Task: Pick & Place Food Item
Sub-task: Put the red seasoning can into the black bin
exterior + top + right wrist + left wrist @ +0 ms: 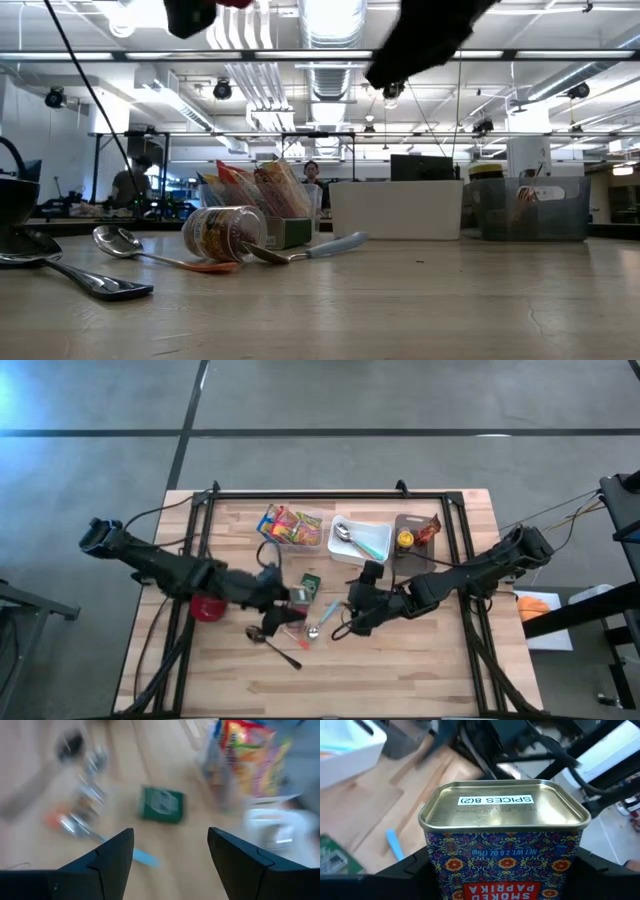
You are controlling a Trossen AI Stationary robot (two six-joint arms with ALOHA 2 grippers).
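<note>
A tin of smoked paprika [502,820], with a blue flowered pattern and a gold end, sits between the fingers of my left gripper [502,867]. In the high view this gripper [290,600] hangs over the table's middle with the tin [298,598]. My right gripper [352,615] hovers just to its right, open [170,850], with nothing between its fingers. A green box [162,805] lies flat on the table beyond the right gripper. My left gripper pinches the tin between its two fingers, one on each of two opposite patterned sides [434,865]. The tin's gold end with the white sticker [496,800] points back toward the wrist. The tin is lifted clear of the table and tilted.
At the back stand a clear tub of bright snack packets [290,525], a white tray with a spoon [372,545] and a dark tray with a yellow jar [405,538]. A red bowl [208,607], spoons [268,636], a small jar lying on its side [225,232] and a blue-handled utensil [328,609] lie near the middle.
</note>
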